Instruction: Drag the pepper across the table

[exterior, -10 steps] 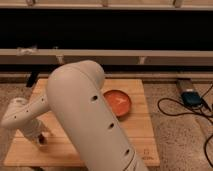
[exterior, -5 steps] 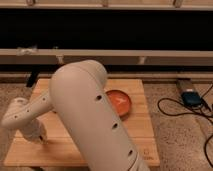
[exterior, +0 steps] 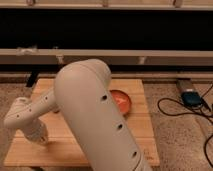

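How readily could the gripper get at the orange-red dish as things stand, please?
Probably not directly: the gripper is low over the table at its near left part, the orange-red dish lies just right of the table's centre, and the robot's own upper arm crosses between them, so it would likely have to lift and swing round.

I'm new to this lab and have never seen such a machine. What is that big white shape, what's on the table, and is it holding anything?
There is one camera, looking down at a wooden table. The big white shape is the robot's arm, close to the lens. It bends down to the left, where its hand sits low over the table's left part. Whether the hand holds anything cannot be seen, and the pepper it should drag does not show; the arm may hide it. Behind the arm an orange-red dish lies on the table. On the floor to the right are cables and a small device.
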Robot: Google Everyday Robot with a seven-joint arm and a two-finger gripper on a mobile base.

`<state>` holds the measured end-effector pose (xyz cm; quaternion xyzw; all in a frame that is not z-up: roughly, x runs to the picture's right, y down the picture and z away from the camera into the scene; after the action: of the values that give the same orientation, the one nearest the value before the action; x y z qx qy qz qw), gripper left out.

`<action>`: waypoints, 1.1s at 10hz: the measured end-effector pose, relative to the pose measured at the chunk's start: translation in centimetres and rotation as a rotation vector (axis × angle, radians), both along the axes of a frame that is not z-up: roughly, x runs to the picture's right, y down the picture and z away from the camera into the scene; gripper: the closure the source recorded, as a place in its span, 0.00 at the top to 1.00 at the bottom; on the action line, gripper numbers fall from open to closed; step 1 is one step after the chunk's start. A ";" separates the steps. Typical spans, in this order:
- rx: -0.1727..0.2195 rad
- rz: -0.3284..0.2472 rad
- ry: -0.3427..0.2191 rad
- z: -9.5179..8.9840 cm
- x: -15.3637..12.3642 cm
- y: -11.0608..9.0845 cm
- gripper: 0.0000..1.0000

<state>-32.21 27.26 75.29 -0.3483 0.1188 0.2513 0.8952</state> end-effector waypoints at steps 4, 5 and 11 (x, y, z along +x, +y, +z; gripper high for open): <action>-0.011 0.034 0.037 -0.1 2.3 0.0 0.00; -0.013 0.052 0.052 -0.1 3.3 0.0 0.00; -0.012 0.139 0.131 0.0 8.0 -0.2 0.00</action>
<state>-24.23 27.02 75.29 -0.3438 0.1539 0.3343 0.8639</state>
